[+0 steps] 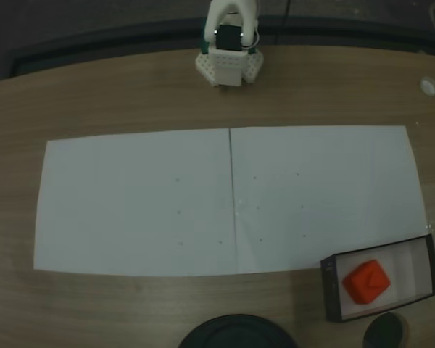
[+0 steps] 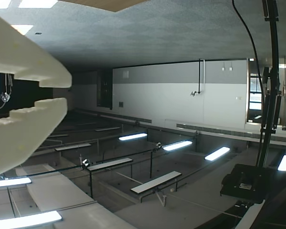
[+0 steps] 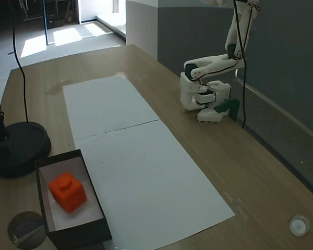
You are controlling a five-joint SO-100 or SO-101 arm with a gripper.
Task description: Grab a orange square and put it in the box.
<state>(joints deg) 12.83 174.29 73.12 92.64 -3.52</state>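
In the wrist view the gripper (image 2: 62, 90) enters from the left edge with its two white fingers (image 2: 28, 62) slightly spread, a narrow gap between them and nothing held; the camera looks up at a ceiling with strip lights (image 2: 171, 145) and a dark cable (image 2: 257, 71). In both fixed views the white arm (image 3: 214, 65) is folded back over its base (image 1: 228, 67) at the far edge of the wooden desk (image 1: 130, 94), well apart from everything else. Two white paper sheets (image 1: 145, 203) lie edge to edge across the middle of the desk, bare between the arm and the box. The box (image 1: 332, 290) sits at the near right corner of the paper in a fixed view, its black walls around a white bottom, and the orange square (image 1: 366, 281) lies inside it, bump upward, toward the left half. Just beside the box are a small round hole in the desk and a larger black round stand base (image 3: 18, 148). A small white cap (image 1: 428, 85) rests near the desk's far right edge.
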